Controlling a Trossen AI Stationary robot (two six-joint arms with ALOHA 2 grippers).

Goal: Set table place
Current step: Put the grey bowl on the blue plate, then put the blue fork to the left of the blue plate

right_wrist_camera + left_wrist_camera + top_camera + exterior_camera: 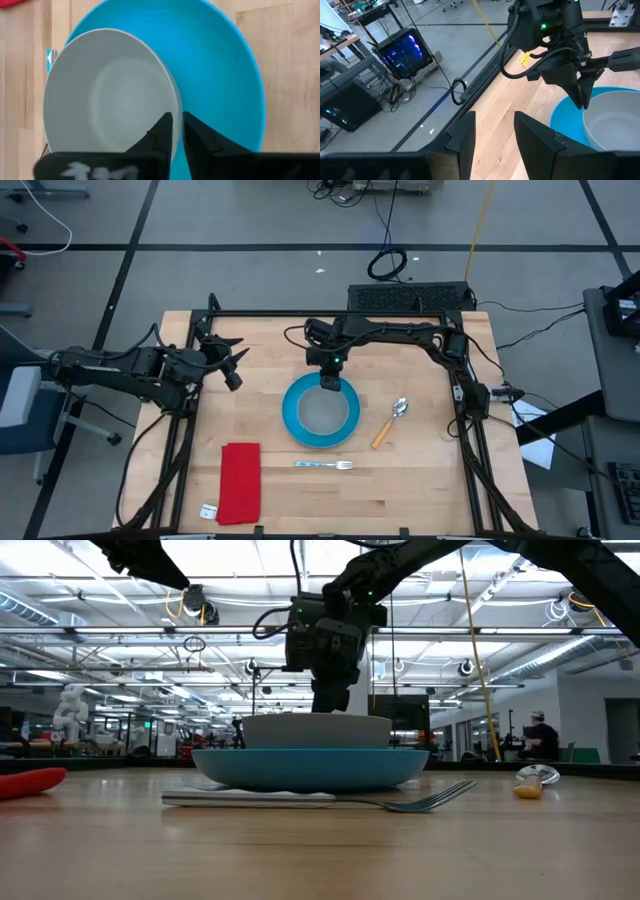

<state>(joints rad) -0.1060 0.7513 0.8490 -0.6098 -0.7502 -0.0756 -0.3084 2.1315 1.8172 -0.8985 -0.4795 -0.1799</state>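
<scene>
The grey bowl (325,415) sits in the bright-blue plate (296,430) at mid-table; in the low view the bowl (315,730) stands upright on the plate (310,768). My right gripper (178,125) reaches down onto the bowl's far rim and is shut on it. The silver fork (325,465) lies flat near the plate's near side. The orange-handled spoon (390,423) lies to the plate's right. My left gripper (232,365) is open, raised over the table's left far part, touching nothing. My right gripper pinches the bowl's far rim (172,102), one finger inside the bowl and one outside over the plate (225,75). The fingers (581,97) come from above, pointing down. The bowl stays upright with its base on the plate.
A folded red cloth (240,480) lies at the near left, with a small white tag (208,511) beside it. Black frame rails (470,430) run along the table's edges. Bare wood shows to the left of the plate and along the near edge.
</scene>
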